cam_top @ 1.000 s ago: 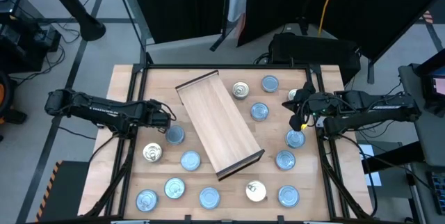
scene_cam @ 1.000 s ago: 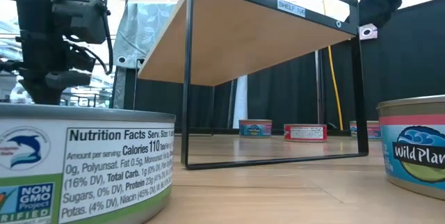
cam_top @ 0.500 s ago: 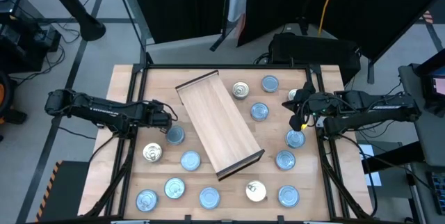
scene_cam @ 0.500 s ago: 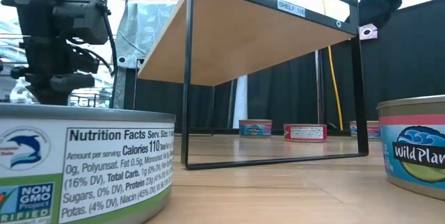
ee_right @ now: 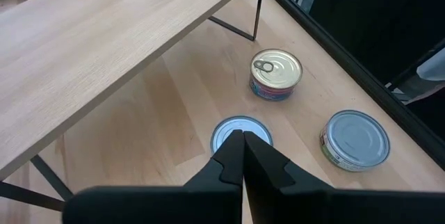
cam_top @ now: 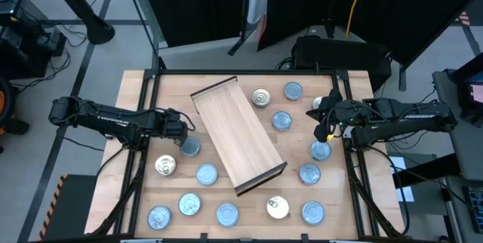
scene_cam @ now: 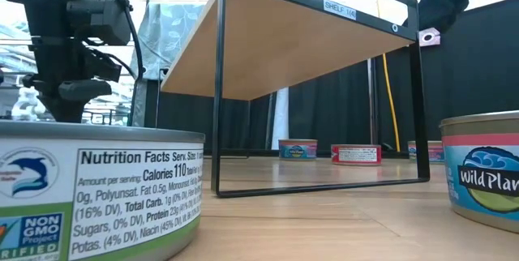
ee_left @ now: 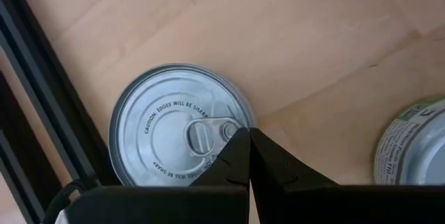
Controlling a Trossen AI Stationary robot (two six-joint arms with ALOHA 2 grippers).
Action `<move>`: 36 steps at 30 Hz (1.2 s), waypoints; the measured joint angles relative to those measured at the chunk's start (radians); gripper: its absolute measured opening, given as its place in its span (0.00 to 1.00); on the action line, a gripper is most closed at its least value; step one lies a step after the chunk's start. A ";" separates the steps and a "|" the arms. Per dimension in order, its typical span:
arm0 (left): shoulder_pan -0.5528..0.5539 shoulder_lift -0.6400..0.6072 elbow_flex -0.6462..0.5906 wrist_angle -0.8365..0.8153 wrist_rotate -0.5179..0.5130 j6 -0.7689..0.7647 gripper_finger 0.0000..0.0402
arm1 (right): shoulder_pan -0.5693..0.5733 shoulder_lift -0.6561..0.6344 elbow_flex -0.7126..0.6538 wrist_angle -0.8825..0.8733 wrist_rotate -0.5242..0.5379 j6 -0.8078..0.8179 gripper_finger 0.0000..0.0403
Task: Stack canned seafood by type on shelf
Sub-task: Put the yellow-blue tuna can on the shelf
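1. The shelf (cam_top: 238, 136) stood on thin dark legs, slanting across the middle of the wooden table (cam_top: 358, 220); nothing lay on its light-wood top.
2. The tins (cam_top: 207, 173) were scattered around it on the tabletop: a cluster on the near-left side, a row along the near edge, and others on the right and far-right side.
3. Most tins showed light-blue tops; a few, such as one on the near left (cam_top: 165, 166), one beside the shelf's far end (cam_top: 261, 96) and one near the near edge (cam_top: 277, 207), had plain silvery-gold tops.
4. The left gripper (cam_top: 183, 127) hung on the table's left, just above a light-blue tin (cam_top: 189, 147). Its fingers (ee_left: 233, 160) were pressed together, holding nothing, over a pull-tab tin (ee_left: 179, 126).
5. The right gripper (cam_top: 323, 125) hovered on the right side, between a silvery-topped tin and a blue-topped one. Its fingers (ee_right: 233, 156) were likewise closed and empty, above a tin (ee_right: 240, 132) beside the shelf.
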 joint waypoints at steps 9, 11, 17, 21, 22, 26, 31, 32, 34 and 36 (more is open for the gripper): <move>-0.001 0.000 0.000 0.006 -0.002 0.081 0.00 | 0.000 0.000 0.000 0.000 0.000 -0.011 0.00; -0.001 0.000 -0.006 0.012 -0.003 0.106 0.00 | 0.000 0.000 0.000 0.000 0.000 -0.011 0.00; -0.002 -0.004 -0.041 0.045 -0.021 0.112 0.00 | 0.000 0.000 0.000 0.000 -0.001 -0.011 0.00; -0.010 0.002 -0.048 0.103 0.010 0.121 0.00 | 0.000 0.000 0.000 0.000 -0.001 -0.011 0.00; -0.012 -0.002 -0.047 0.125 0.009 0.127 0.00 | 0.000 0.000 0.000 0.000 -0.001 -0.011 0.00; -0.025 0.007 -0.045 0.152 0.003 0.129 0.00 | 0.000 0.000 0.000 0.000 -0.001 -0.011 0.00; -0.041 0.055 -0.069 0.187 0.000 0.108 0.00 | 0.000 0.000 0.000 -0.004 -0.016 -0.011 0.00; -0.042 0.069 -0.081 0.203 0.000 0.105 0.00 | 0.000 0.000 0.000 -0.005 -0.028 -0.012 0.00; -0.044 0.097 -0.103 0.240 0.001 0.091 0.00 | 0.000 0.000 0.000 -0.008 -0.049 -0.014 0.00; -0.051 0.120 -0.112 0.269 -0.004 0.084 0.00 | 0.000 0.000 0.000 -0.013 -0.054 -0.014 0.00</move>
